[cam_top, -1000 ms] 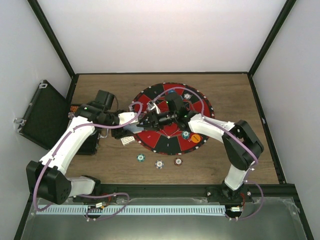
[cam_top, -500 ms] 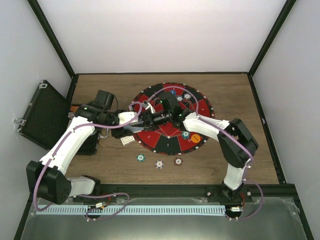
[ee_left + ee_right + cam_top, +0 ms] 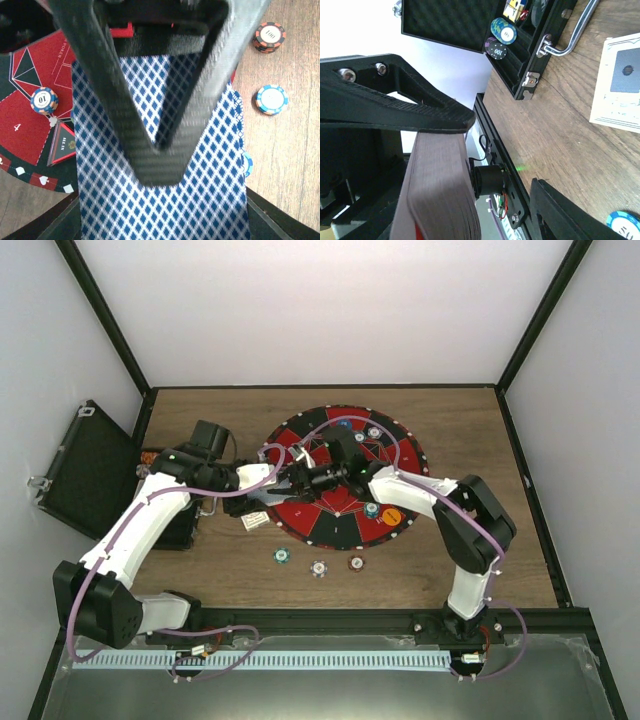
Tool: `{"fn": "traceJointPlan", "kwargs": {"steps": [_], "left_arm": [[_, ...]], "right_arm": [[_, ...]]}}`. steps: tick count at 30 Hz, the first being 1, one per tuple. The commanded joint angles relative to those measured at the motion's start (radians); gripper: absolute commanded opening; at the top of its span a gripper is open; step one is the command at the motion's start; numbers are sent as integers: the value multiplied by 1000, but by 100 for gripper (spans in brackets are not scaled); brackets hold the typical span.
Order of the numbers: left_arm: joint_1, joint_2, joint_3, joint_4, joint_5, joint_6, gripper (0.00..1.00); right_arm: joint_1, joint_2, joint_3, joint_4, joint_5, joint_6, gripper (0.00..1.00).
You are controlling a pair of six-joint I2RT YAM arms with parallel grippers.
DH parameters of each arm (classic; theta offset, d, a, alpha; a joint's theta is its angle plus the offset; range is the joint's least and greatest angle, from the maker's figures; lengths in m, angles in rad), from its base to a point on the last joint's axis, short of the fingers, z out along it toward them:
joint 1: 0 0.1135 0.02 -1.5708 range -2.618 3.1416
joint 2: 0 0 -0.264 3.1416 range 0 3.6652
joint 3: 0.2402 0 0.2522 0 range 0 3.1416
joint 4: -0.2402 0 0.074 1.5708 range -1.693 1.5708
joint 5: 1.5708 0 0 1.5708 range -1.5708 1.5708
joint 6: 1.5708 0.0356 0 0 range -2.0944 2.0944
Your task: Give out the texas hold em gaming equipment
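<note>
Left gripper (image 3: 262, 494) over the left part of the round red-and-black mat (image 3: 340, 528), jaws clamped on a deck of cards (image 3: 210, 165), blue-diamond back facing the left wrist camera. Right gripper (image 3: 305, 478) reaches in from the right and meets it at the same spot. Its jaws are apart: the upper finger (image 3: 395, 107) lies on top of the deck (image 3: 440, 200), seen edge-on, and the lower finger (image 3: 560, 210) stands clear of it.

Deck is up off the mat, between the two grippers.

On the mat: a teal chip (image 3: 372, 509) with an orange button (image 3: 392, 515) just right of it at the near right, and two more chips at the far edge (image 3: 374, 432), (image 3: 345, 424).

On the bare tabletop (image 3: 450, 420), near of the mat: three chips in a loose row (image 3: 282, 556), (image 3: 318, 568), (image 3: 356, 563).

One single card (image 3: 255, 522) lies on the tabletop just left of the mat's near-left rim.

Black case (image 3: 85, 470) sits open at the far left with chips in its slots (image 3: 502, 34).

Left wrist view also shows a "10" chip (image 3: 44, 100) on the mat, and a "100" chip (image 3: 270, 36) and a blue chip (image 3: 272, 99) on the wood.
</note>
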State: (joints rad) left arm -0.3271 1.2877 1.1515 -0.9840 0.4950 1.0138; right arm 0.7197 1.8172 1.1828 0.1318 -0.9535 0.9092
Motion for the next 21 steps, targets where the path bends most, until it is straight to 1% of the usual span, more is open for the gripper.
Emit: {"fn": "traceJointPlan", "kwargs": {"steps": [1,5,11,15,19,21], "left_arm": [[8,-18,8,2,34,3,4],[10,-13,7,6,36,1,4],[12,-5,5,13,27,-4,4],[15,0,4,10,21,0,4],[16,2,5,11,23,0,4],[16,4,5,11,21,-1,4]], "right_arm": [[-46,-42,-50,-39,36,-16,54],[-46,-68,-47,-16,20,-4,54],[-45,-101,-28,-29,9,-9,57],[-46,-124,-22,-94,40,-51,56],[-48,-122,-19,-125,59,-64,51],[-49,-122,-12,-128,63,-62,45]]}}
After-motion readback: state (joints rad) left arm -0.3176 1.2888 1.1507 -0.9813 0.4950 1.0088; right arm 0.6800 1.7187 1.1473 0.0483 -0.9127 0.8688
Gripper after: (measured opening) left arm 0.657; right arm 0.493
